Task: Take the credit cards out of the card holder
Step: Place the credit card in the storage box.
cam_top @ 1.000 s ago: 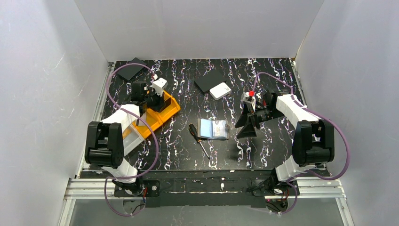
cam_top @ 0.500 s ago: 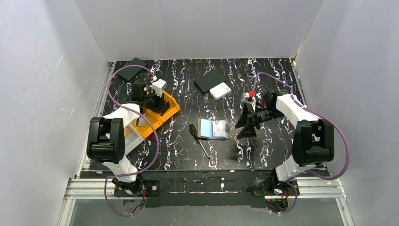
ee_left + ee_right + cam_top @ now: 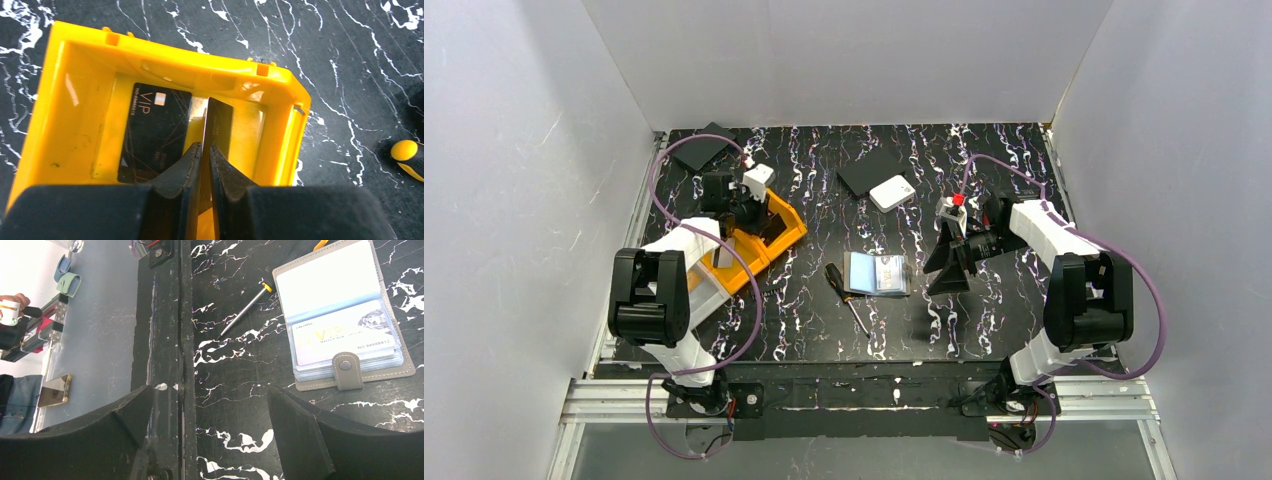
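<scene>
Card holder: the small taupe grey-brown folding card holder (image 3: 877, 273) lies open and flat near the middle of the black white-veined bench (image 3: 984, 330), with its pale blue-grey sleeves facing up. Its snap tab (image 3: 342, 367) is on the edge nearest the right gripper.
Cards in holder: a pale credit card (image 3: 342, 335) sits in the top sleeve. It reads "VIP" in gold and "NO 88888812"; the small line above that is too fine to read. More card edges are stacked under it.
Bin: a yellow plastic bin (image 3: 165, 50) stands at 9 to 10 o'clock from the holder, well apart from it.
Cards in bin: a glossy black card (image 3: 155, 132) printed "VIP" lies flat on the bin floor; its small print is illegible. A second dark card (image 3: 218, 125) stands on edge just beside it, at its 3 o'clock.
Left gripper: the left gripper (image 3: 205, 147) is over the bin, its jaws only a narrow slit apart. The dark card's lower end is in that slit; I cannot tell whether it is pinched or loose.
Right gripper: the right gripper (image 3: 210, 440) is at 3 o'clock of the holder, spread wide and holding nothing.
Screwdriver: a black-and-yellow-handled screwdriver (image 3: 848, 297) lies just beside the holder, at its 8 o'clock.
Back of bench: a white square box (image 3: 891, 193) at 12 o'clock touches a flat black rectangle (image 3: 867, 168).
</scene>
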{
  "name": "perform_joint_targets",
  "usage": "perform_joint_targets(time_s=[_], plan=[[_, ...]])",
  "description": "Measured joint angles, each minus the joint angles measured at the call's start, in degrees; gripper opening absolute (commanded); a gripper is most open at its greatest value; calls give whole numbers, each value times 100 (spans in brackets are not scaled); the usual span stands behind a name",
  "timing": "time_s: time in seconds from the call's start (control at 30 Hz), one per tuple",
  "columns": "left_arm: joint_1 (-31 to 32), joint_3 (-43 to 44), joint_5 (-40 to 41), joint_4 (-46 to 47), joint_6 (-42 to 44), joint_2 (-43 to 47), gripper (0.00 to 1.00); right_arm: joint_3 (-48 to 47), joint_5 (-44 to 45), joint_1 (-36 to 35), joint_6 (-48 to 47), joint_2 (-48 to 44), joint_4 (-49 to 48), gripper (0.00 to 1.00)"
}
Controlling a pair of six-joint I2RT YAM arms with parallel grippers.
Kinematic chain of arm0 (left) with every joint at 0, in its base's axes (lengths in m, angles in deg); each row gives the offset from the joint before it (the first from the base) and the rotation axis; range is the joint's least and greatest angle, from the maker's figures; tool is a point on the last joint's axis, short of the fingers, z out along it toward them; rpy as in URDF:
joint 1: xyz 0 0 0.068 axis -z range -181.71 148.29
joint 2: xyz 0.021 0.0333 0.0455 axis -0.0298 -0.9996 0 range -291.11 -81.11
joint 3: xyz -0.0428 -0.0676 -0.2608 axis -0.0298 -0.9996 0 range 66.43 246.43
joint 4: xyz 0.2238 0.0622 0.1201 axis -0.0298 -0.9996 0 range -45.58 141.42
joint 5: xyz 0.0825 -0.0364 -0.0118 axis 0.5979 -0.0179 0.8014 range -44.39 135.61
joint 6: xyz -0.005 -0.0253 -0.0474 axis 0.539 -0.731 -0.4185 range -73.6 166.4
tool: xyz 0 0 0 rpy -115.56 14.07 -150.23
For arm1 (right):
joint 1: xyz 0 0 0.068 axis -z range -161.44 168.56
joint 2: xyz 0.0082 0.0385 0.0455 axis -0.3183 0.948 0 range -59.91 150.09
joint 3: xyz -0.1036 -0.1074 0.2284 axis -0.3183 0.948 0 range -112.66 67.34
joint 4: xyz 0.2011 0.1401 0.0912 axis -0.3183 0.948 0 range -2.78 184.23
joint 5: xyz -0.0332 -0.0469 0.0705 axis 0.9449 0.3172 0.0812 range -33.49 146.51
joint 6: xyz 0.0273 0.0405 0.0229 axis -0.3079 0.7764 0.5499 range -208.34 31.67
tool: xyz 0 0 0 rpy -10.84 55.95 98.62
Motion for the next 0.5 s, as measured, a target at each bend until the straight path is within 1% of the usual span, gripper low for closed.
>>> perform_joint_targets(time_s=[0.1, 0.23, 0.37, 0.47, 0.5], plan=[[-9, 85, 170, -22, 9, 0, 6, 0, -2, 0, -4, 13, 13, 93], [-17, 245, 426, -72, 28, 0, 10, 0, -2, 0, -13, 20, 22, 92], [-26, 415, 647, -166, -2, 26, 23, 0, -2, 0, -20, 22, 33, 93], [-31, 470, 717, -376, -212, 260, 38, 0, 2, 0, -46, 22, 63, 93], [-31, 470, 730, -466, -339, 422, 46, 0, 4, 0, -63, 22, 79, 92]])
